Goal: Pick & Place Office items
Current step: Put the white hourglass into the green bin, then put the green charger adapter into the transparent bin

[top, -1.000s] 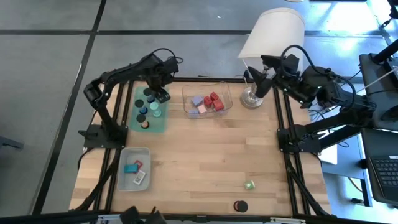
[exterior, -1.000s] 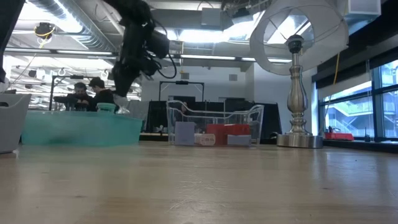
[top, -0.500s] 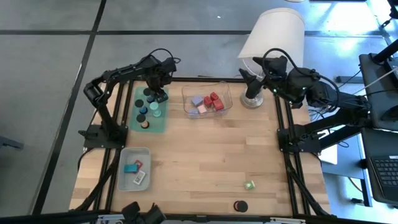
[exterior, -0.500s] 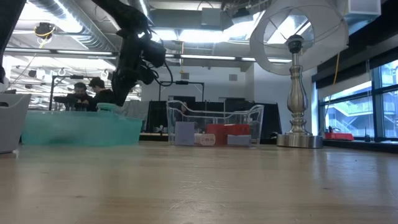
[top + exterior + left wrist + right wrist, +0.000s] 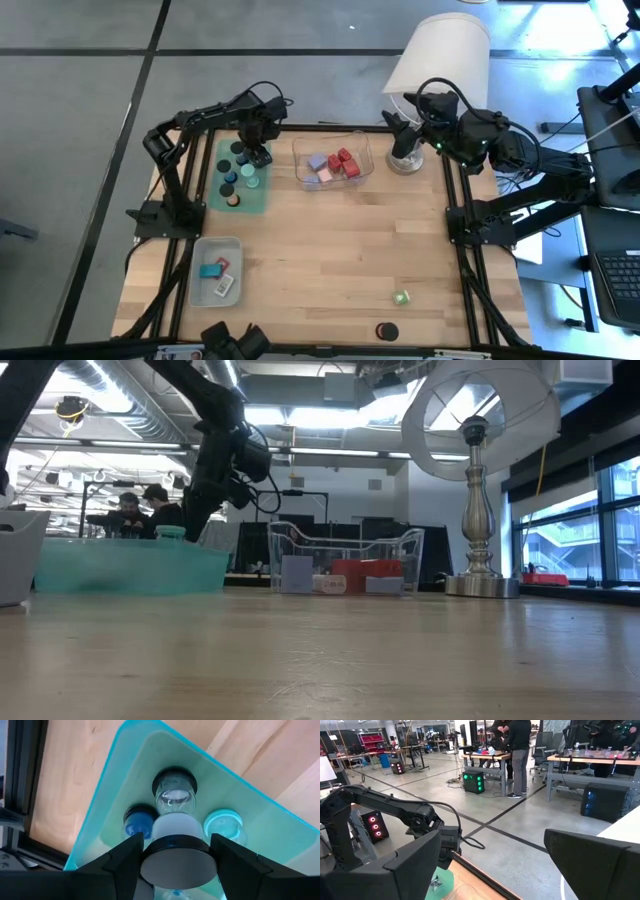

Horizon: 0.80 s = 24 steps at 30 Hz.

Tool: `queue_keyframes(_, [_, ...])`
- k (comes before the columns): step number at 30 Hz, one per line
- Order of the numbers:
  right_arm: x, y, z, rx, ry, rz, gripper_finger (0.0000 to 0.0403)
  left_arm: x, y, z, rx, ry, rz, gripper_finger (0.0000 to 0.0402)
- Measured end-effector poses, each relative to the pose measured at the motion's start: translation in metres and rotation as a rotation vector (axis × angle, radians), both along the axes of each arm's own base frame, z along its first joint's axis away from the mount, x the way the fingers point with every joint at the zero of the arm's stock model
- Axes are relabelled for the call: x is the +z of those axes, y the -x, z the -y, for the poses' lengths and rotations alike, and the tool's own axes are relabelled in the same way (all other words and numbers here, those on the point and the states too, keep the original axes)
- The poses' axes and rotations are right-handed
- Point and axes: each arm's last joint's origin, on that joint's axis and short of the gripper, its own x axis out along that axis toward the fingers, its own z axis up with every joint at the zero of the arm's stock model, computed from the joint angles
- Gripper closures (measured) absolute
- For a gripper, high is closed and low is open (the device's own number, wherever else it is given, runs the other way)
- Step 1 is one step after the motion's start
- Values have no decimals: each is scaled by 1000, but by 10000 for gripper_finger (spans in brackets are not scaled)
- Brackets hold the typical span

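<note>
My left gripper point(image 5: 256, 148) points down over the far end of the teal tray point(image 5: 243, 190), shut on a small round white piece with a black band point(image 5: 175, 857). Below it in the tray stand a clear piece with a black cap point(image 5: 174, 790), a blue one point(image 5: 140, 820) and a teal one point(image 5: 222, 826). In the low view my left gripper point(image 5: 203, 512) hangs just above the tray's rim. My right gripper point(image 5: 397, 128) stands open, raised beside the lamp point(image 5: 437, 55), holding nothing. My left gripper pinches the round piece by its two opposite sides point(image 5: 150, 856) between its two fingers. The fingers come from above, pointing down. The piece hangs upright, clear of the tray and above the pieces standing in it.
A clear tray point(image 5: 332, 160) at the far middle holds red, lilac and pink blocks. A grey tray point(image 5: 215, 272) at the near left holds a teal block and flat labelled pieces. A green block point(image 5: 401, 297) and a black cap point(image 5: 387, 331) lie near the front edge.
My left gripper has sunk toward the teal tray with the round piece still between its fingers. My right gripper has shifted a little toward the table's left, beside the lamp's base, and stays open.
</note>
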Motion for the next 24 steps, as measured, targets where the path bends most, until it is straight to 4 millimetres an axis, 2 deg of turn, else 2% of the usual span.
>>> queue_keyframes(16, [0, 0, 0, 0, 3, -3, 45, -1, 0, -1, 18, -17, -14, 131])
queue_keyframes(24, [0, 0, 0, 2, 17, -16, 45, 19, -6, -5, 10, -45, 20, 126])
